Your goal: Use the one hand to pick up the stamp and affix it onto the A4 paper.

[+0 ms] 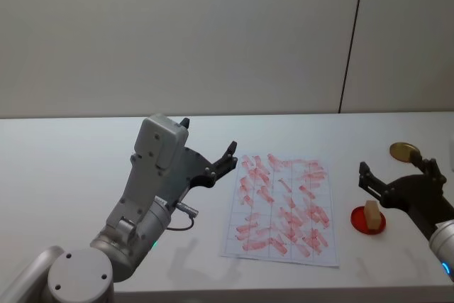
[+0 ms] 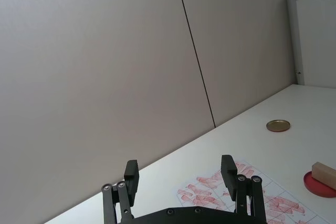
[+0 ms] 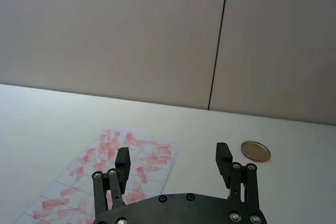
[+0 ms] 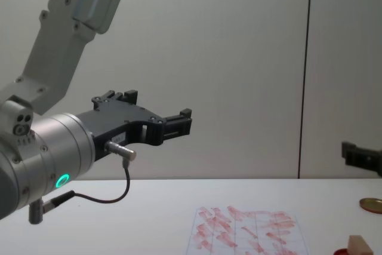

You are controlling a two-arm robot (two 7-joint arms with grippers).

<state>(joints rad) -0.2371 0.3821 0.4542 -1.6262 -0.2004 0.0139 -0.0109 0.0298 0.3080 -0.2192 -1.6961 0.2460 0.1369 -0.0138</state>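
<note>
Your right gripper (image 1: 397, 168) hangs above the tabletop (image 1: 71, 168) near its right edge. Its fingers are spread wide with nothing between them (the right wrist view looks through the same gap at part of the red-marked paper, the table surface and the far wall). The stamp (image 1: 372, 211) stands on the red disc (image 1: 360, 223), close to the tabletop's right edge and toward the front. From the head view it sits just in front of the gripper's inner finger (image 1: 364, 173), and the chest view shows that finger well above table level, so the two are apart. The A4 paper (image 1: 284, 207) lies flat in the middle of the tabletop toward the front edge. It is just beside the red disc on the robot's left, and its grid is covered with smeared red marks. A brass disc (image 1: 403, 150) lies farther back than the red disc, near the right edge and clear of the paper. Your left gripper (image 1: 209, 136) is raised over the tabletop left of the paper, its fingers also apart and empty. A green light glows on its silver wrist (image 4: 57, 147), and a cable (image 4: 113, 198) loops beneath it.
</note>
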